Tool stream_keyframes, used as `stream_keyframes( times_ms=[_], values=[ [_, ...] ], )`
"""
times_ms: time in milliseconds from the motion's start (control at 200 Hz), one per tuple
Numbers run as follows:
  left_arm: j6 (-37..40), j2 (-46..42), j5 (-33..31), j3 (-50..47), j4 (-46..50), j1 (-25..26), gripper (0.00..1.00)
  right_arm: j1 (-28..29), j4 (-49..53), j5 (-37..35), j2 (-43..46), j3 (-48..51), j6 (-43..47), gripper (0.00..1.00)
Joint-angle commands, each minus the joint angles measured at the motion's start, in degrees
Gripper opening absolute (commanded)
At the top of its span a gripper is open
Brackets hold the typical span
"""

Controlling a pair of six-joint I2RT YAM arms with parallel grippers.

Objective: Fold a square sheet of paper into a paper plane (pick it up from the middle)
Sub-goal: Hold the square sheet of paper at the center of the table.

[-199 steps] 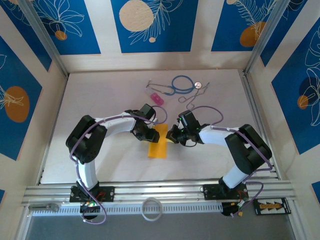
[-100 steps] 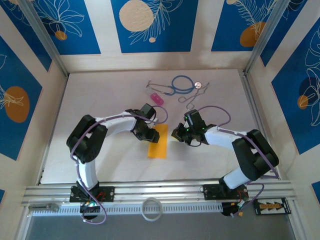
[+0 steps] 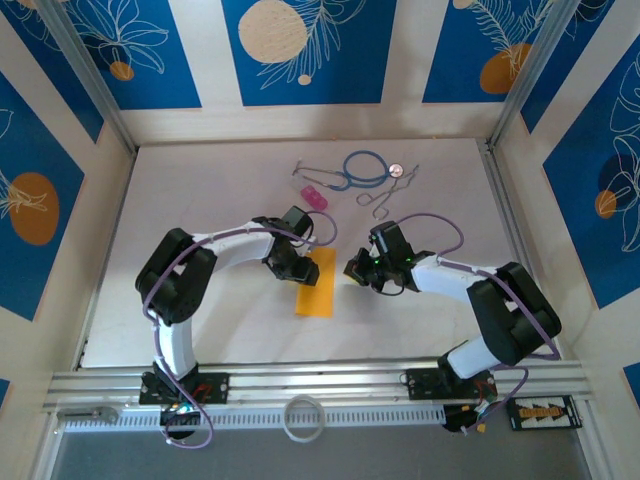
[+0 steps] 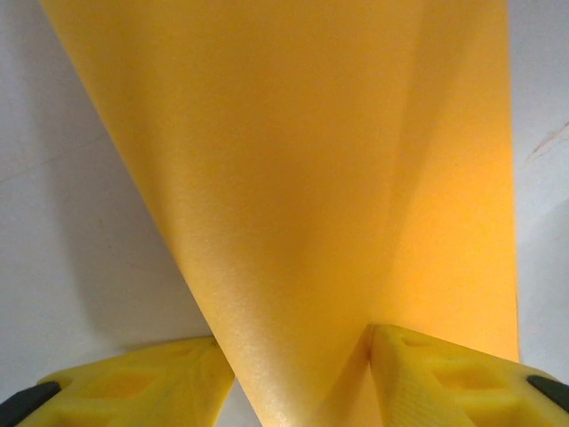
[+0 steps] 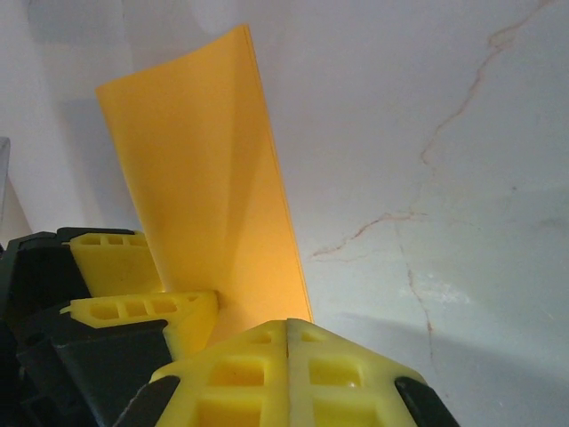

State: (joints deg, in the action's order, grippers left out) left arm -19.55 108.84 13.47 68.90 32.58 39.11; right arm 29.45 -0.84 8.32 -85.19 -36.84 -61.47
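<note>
The orange-yellow sheet of paper (image 3: 317,283) lies mid-table as a narrow strip, doubled lengthwise. In the left wrist view the paper (image 4: 302,178) has one flap curling up off the table. My left gripper (image 3: 297,268) is at the strip's upper left edge. Its jaws (image 4: 293,365) are open, and the raised flap runs between the two yellow fingers. My right gripper (image 3: 353,270) sits just right of the strip, apart from it. In the right wrist view the right gripper (image 5: 286,326) is shut with nothing in it, close to the paper's (image 5: 209,178) near corner.
At the back of the table are a small pink block (image 3: 314,196), a blue stethoscope (image 3: 365,167) and metal forceps (image 3: 385,195). A roll of tape (image 3: 303,417) lies on the front rail. Patterned walls close in the table on three sides.
My right gripper has drawn back to the right, away from the paper's edge. The left gripper and the paper have hardly moved.
</note>
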Motion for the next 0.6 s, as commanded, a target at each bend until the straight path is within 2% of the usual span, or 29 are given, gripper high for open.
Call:
stream_keyframes(
  times_ms=[0, 315, 595],
  values=[
    [0.3, 4.3, 0.6, -2.2, -2.8, 0.1, 0.50, 0.6, 0.1, -0.1, 0.5, -0.1, -0.5, 0.00],
    [0.5, 4.5, 0.3, -2.2, -2.6, 0.1, 0.50, 3.2, -3.5, 3.8, -4.6, -3.4, 0.6, 0.00],
    [0.6, 4.6, 0.1, -2.5, -2.7, 0.1, 0.50, 6.9, 0.9, -1.6, -9.4, -8.2, 1.1, 0.00]
  ],
)
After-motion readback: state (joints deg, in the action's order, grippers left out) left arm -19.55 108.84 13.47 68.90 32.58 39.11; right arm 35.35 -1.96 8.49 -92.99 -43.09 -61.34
